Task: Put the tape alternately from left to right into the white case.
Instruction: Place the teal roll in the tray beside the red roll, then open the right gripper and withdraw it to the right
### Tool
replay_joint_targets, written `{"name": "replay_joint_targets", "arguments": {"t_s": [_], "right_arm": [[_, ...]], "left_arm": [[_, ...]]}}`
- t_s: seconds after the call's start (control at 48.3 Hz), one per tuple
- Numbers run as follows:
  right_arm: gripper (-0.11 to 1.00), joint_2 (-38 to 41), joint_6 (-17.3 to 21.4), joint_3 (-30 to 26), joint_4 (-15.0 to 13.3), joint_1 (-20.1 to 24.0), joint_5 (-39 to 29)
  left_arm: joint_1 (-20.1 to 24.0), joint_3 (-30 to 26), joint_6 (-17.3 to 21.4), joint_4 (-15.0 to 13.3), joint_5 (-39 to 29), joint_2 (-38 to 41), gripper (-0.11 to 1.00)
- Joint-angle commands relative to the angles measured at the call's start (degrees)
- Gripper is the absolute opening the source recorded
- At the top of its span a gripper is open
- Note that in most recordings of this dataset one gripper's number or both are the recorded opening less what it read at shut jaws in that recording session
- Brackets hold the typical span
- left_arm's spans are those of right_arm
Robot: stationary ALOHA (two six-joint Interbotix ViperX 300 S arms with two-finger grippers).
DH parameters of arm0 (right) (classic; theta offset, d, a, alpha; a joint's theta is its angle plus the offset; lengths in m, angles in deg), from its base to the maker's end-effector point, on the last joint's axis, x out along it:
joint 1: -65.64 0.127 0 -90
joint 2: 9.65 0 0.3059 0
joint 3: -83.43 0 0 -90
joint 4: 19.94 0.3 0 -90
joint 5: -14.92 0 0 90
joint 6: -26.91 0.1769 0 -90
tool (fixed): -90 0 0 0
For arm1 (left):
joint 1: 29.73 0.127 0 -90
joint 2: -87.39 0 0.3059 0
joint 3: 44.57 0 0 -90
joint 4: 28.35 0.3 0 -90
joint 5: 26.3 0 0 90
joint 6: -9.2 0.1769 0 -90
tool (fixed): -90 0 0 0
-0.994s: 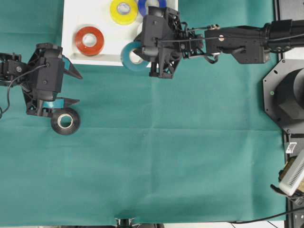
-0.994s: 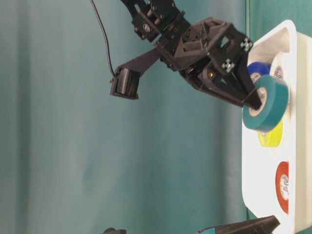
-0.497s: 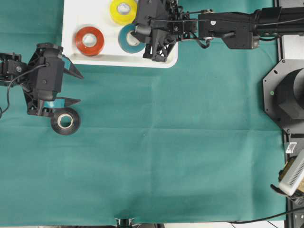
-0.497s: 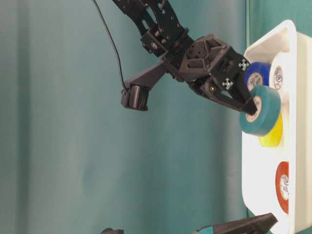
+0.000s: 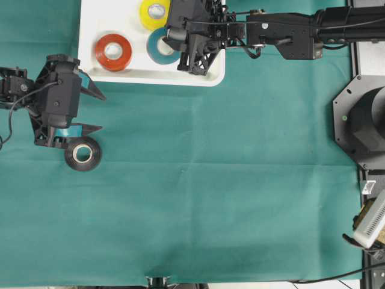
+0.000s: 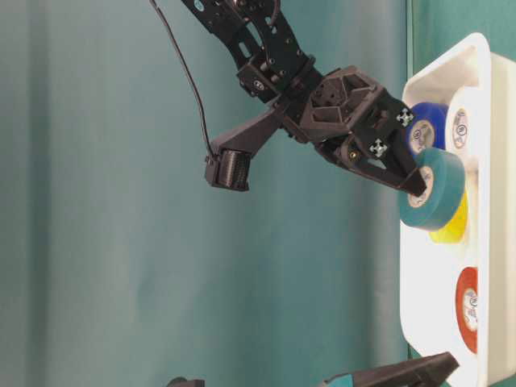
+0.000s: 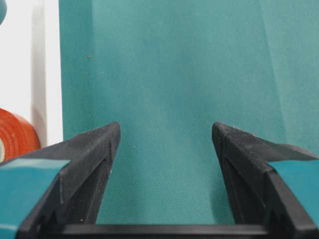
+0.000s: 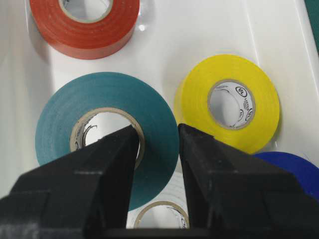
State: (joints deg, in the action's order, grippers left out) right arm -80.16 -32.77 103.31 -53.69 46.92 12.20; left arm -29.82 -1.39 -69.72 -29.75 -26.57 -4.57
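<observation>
Up at the top of the overhead view the right gripper (image 5: 174,43) is pinched tight on the wall of the teal roll (image 5: 160,47), one finger through the core and one outside, carrying it above the floor of the white case (image 5: 90,36); the table-level view shows the teal roll (image 6: 435,189) hanging clear of the tray, not yet set down. Already lying inside: the red-orange roll (image 5: 113,51) at the case's left end, the yellow roll (image 5: 155,12) along its top edge, the blue roll (image 8: 294,172) at the lower right of the right wrist view, and a white roll (image 8: 159,211) peeking out beneath the teal one. So four look delivered, the fifth is a release away, and one remains: the black roll (image 5: 82,154) sits on the green cloth (image 5: 210,192) at middle left, just below the left gripper (image 5: 91,111), whose jaws stand spread with nothing between them. By my reckoning that black roll is the left arm's job next.
</observation>
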Motion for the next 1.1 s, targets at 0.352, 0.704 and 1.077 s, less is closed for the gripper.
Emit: {"name": "replay_joint_targets", "arguments": {"t_s": [0.352, 0.704, 1.077], "right_arm": [[0.38, -0.88, -0.09, -1.32, -0.09, 0.00, 0.44], [0.78, -0.88, 0.00, -1.05, -0.09, 0.00, 0.18], [0.78, -2.37, 0.00, 0.35, -0.18, 1.23, 0.09]], "left_arm": [[-0.18, -0.79, 0.00, -0.09, 0.44, -0.44, 0.74], [-0.18, -0.62, 0.00, -0.09, 0.44, -0.44, 0.74], [-0.18, -0.53, 0.00, -0.09, 0.44, -0.44, 0.74]]}}
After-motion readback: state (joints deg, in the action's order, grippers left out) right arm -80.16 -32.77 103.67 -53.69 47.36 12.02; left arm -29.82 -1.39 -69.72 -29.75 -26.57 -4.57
